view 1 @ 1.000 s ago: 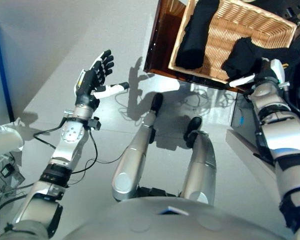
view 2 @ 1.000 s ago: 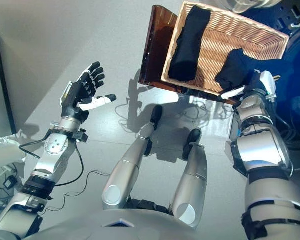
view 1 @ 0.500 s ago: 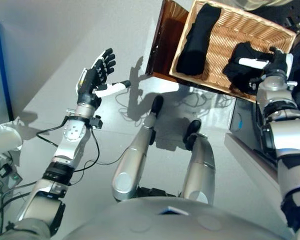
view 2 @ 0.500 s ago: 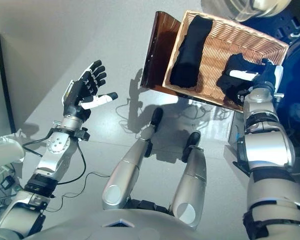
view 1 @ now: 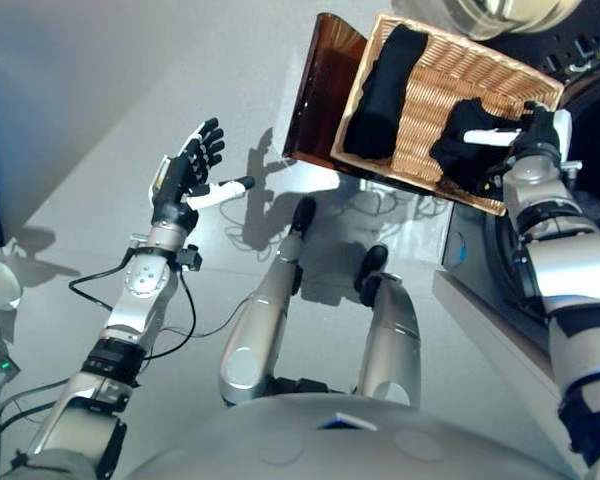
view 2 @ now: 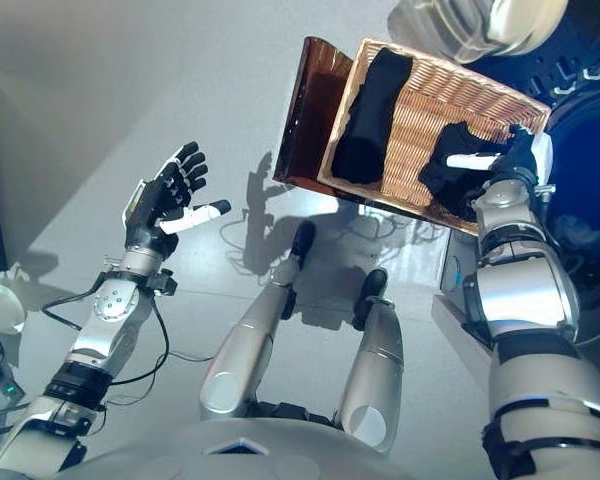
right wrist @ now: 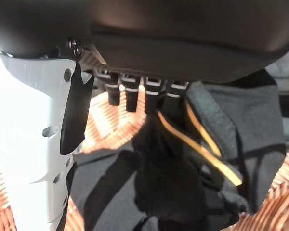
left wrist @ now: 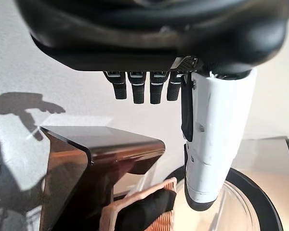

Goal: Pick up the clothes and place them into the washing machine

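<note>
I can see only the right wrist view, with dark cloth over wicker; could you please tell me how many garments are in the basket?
Observer: Two. The bunched garment lies under the right hand, and a long folded garment lies at the robot's left end of the wicker basket.
Operator: Thank you. What is the left hand doing?
Observer: The left hand is raised over the floor, fingers spread, holding nothing.
Operator: And where is the washing machine?
Observer: The washing machine stands just to the robot's right of the basket, beside the right arm.
</note>
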Motion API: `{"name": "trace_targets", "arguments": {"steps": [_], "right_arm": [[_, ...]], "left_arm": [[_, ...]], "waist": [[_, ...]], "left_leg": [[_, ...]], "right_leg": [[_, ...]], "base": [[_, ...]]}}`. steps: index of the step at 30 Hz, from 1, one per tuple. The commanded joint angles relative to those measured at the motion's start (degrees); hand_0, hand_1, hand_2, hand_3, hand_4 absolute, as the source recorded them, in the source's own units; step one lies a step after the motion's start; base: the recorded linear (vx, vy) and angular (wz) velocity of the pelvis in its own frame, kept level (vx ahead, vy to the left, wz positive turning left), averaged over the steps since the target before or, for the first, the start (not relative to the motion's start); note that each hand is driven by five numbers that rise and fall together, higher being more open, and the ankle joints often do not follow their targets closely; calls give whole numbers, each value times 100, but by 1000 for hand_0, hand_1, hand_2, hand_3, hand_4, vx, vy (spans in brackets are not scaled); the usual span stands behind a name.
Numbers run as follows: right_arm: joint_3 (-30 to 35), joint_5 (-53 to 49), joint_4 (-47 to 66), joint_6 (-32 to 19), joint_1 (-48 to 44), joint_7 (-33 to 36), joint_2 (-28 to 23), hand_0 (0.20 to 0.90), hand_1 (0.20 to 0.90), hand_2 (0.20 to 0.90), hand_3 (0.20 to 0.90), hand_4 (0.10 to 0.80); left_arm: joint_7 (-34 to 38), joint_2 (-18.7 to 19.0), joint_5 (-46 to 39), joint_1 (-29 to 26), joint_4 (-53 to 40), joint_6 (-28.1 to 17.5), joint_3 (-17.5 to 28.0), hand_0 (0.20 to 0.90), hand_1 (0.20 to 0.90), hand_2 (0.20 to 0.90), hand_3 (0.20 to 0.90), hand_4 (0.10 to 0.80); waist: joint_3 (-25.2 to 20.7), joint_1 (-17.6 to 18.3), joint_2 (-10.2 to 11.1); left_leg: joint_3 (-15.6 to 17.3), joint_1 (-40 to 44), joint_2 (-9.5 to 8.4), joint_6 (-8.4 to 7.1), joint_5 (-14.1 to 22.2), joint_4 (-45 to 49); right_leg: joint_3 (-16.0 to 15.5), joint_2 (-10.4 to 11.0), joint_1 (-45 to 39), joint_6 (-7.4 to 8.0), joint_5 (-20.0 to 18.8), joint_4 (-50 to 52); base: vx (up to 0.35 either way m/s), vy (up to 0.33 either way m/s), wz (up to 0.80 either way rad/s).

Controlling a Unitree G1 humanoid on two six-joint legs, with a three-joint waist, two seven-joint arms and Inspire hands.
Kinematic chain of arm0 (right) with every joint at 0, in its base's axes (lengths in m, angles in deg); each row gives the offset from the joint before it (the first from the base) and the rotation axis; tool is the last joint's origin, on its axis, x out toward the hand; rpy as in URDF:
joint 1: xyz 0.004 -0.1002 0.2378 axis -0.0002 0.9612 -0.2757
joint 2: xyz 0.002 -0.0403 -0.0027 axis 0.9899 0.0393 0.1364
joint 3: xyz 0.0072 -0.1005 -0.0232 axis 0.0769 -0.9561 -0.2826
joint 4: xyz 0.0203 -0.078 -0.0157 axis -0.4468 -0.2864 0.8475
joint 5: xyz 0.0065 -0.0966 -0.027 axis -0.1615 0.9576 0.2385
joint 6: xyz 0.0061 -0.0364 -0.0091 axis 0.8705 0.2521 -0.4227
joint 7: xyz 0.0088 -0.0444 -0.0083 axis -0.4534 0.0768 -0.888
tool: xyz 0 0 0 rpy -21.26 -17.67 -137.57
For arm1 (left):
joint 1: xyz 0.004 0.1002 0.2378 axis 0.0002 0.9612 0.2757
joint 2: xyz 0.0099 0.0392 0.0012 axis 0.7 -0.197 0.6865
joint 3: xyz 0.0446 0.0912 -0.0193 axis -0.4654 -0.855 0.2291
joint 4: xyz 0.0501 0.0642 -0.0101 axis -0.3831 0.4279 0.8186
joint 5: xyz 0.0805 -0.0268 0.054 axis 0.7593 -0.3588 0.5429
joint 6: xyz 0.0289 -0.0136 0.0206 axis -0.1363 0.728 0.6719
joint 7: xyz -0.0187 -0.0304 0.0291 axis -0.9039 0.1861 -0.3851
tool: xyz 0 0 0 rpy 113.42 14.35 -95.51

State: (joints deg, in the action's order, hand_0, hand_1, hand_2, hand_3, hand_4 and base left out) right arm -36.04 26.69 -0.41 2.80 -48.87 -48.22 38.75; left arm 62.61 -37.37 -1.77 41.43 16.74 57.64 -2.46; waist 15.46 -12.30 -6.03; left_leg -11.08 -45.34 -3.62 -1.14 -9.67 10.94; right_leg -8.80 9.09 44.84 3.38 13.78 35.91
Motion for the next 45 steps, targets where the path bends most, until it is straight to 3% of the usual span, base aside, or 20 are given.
{"name": "trace_targets", "arguments": {"steps": [1,11,21,22,23,24,25,35,39,45], "right_arm": [[-112,110,29,-55,-242,233,-405,900,900,900,900,800],[-57,343,-255,136,-147,320,-403,900,900,900,900,800],[-265,1255,-390,424,299,336,-432,900,900,900,900,800],[-281,1311,-385,439,270,337,-460,716,716,716,716,669],[-349,1424,-377,463,250,336,-482,376,376,376,376,425],[-350,1425,-377,464,249,336,-482,258,258,258,258,341],[-372,1466,-378,472,227,341,-495,200,200,200,200,300],[-337,1430,-222,481,40,531,-382,200,200,200,200,300],[-48,1177,-140,426,281,644,-252,200,200,200,200,300],[821,-4,319,18,712,921,83,200,200,200,200,300]], "left_arm": [[120,173,-107,-314,-367,-480,340,900,900,900,900,800],[194,104,-300,-471,-799,-587,413,900,900,900,900,800],[86,85,-460,-368,-1248,-713,410,900,900,900,900,800],[93,95,-458,-358,-1256,-721,420,900,900,900,900,800],[97,101,-451,-335,-1294,-735,454,900,900,900,900,800],[97,100,-450,-333,-1295,-734,455,900,900,900,900,800],[109,106,-450,-328,-1317,-748,464,900,900,900,900,800],[101,138,-361,-285,-1242,-689,487,900,900,900,900,800],[28,115,-387,-279,-1117,-670,447,900,900,900,900,800],[-3,52,-418,-131,-1032,-641,484,900,900,900,900,800]], "waist": [[-2,-142,-17],[34,-277,-53],[-181,-388,-144],[-199,-387,-141],[-234,-390,-139],[-238,-390,-138],[-249,-395,-142],[-392,-365,-129],[-419,-283,-143],[-486,-116,-225]], "left_leg": [[277,-79,-104,-361,901,670],[275,-532,-194,-321,1074,1147],[245,-1020,-208,-266,1261,1624],[241,-1047,-212,-264,1268,1644],[256,-1105,-225,-266,1277,1679],[256,-1110,-226,-266,1278,1681],[255,-1137,-226,-267,1273,1677],[284,-990,-233,-251,1233,1532],[320,-680,-245,-248,1178,1305],[445,-133,-268,-218,1101,867]], "right_leg": [[226,95,163,371,-870,-897],[196,179,580,397,-739,-440],[251,273,1096,417,-549,108],[253,268,1137,420,-536,163],[248,271,1190,417,-532,188],[248,271,1195,417,-532,190],[249,282,1219,416,-530,199],[268,258,1113,400,-521,148],[308,215,810,369,-583,-122],[430,176,315,357,-712,-629]], "base": [[13,-5,7],[1,-1,6],[-1,-4,4],[-10,-2,7],[-13,-3,5],[0,0,0],[0,0,0],[0,0,0],[5,9,-1],[27,67,-16]]}}
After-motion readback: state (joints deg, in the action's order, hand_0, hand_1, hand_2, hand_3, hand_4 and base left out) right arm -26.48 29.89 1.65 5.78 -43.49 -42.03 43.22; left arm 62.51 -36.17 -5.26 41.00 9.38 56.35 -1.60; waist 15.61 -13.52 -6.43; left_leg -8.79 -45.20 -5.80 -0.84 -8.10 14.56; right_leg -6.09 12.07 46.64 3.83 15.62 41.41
